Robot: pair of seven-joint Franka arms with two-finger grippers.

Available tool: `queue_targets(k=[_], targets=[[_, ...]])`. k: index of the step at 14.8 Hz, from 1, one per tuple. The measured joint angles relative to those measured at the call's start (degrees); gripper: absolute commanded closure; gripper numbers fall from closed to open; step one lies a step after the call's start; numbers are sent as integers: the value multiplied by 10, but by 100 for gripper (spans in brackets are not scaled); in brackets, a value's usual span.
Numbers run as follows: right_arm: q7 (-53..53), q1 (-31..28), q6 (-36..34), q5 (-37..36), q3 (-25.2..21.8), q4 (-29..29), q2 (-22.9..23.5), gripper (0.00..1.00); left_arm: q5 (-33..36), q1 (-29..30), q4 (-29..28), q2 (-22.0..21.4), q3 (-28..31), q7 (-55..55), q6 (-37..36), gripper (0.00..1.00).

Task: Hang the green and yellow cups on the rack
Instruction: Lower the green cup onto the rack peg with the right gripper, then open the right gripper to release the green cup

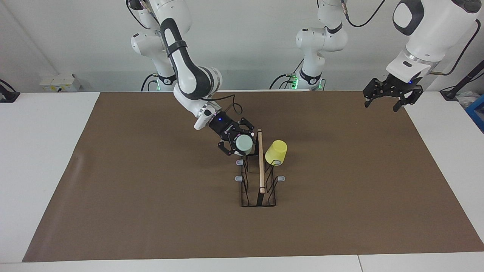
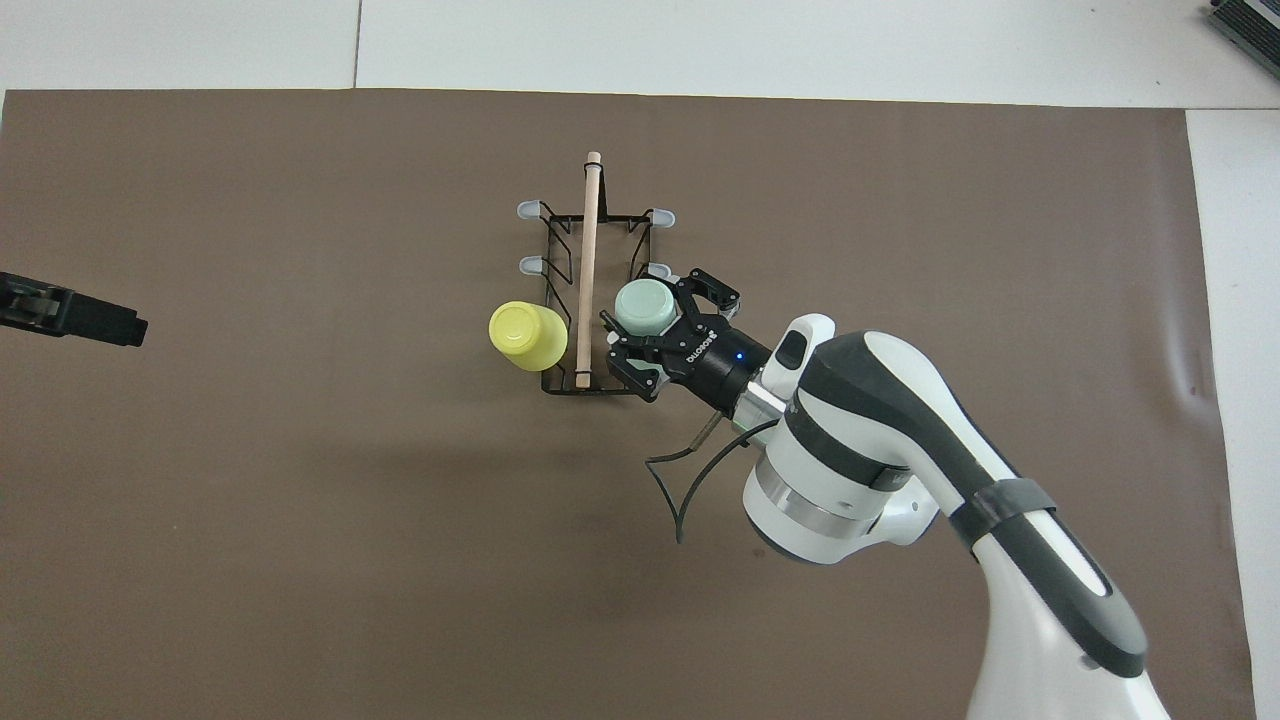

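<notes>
The rack [image 1: 259, 177] stands mid-worktop [image 1: 151, 196] on the mat [image 1: 340, 211], its rod [image 1: 260, 160] running away from the robots. One cup [image 1: 276, 152] hangs on a prong toward the left arm's end, the other cup [image 1: 244, 144] on the prong toward the right arm's end, both at the rack's robot-side end.
</notes>
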Motion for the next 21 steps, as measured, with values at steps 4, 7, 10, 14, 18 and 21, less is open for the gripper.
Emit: queue_targets(k=[4,7,10,14,18,21], targets=[[0,0,0,1,0,0,0,0,0,0,0,0,0,0,0,0],[4,0,7,7,1,0,0,0,0,0,0,0,0,0,0,0],[4,1,43,7,2,3,-1,0,0,0,0,0,0,0,0,0],[4,1,57,7,2,5,-6,0,0,0,0,0,0,0,0,0],[4,1,84,-4,2,11,-10,0,0,0,0,0,0,0,0,0],[4,1,92,-16,2,13,-14,0,0,0,0,0,0,0,0,0]])
